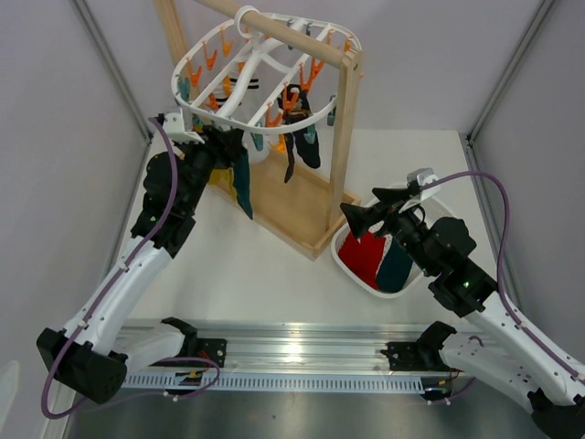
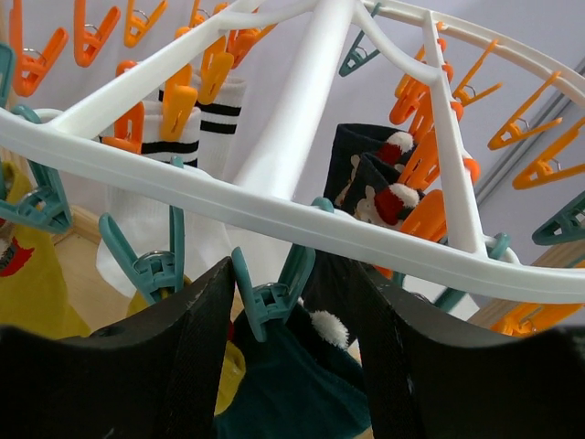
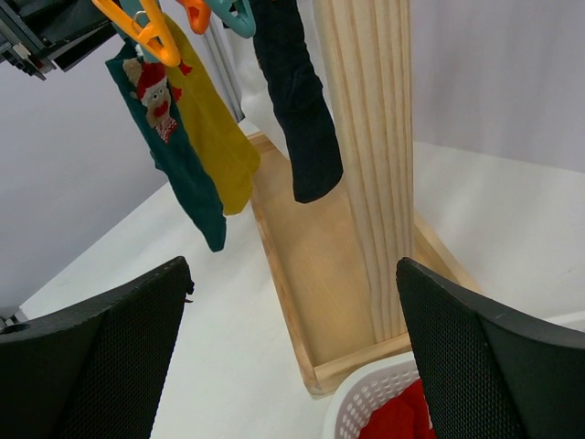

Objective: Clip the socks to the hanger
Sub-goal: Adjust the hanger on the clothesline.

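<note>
Two robot arms tend a white plastic hanger [image 2: 228, 197] hung with socks. The left gripper [image 2: 292, 283] is raised just under the hanger's near rim. Its jaws are about half open and bracket a teal peg [image 2: 270, 297] without visibly squeezing it, so they hold nothing. Directly below that peg hangs a dark teal sock [image 2: 292, 393]; whether the peg actually bites its cuff cannot be told. A yellow sock [image 3: 215, 137] and a navy sock [image 3: 297, 101] also dangle beneath the hanger, and a white black-striped sock [image 2: 137, 224] is pegged toward its far side. Well to the right of the hanger and lower, the right gripper [image 3: 292, 274] hovers with jaws spread wide and empty above a white basket [image 1: 352, 273]. In the basket a red sock [image 1: 364, 256] and a dark teal sock [image 1: 399, 265] wait. The risk is that a cuff seated too shallow in the peg could slip out and drop as the left jaws back off. A finger brushing the rim could also set the hanger swinging and shake neighbouring socks loose.
</note>
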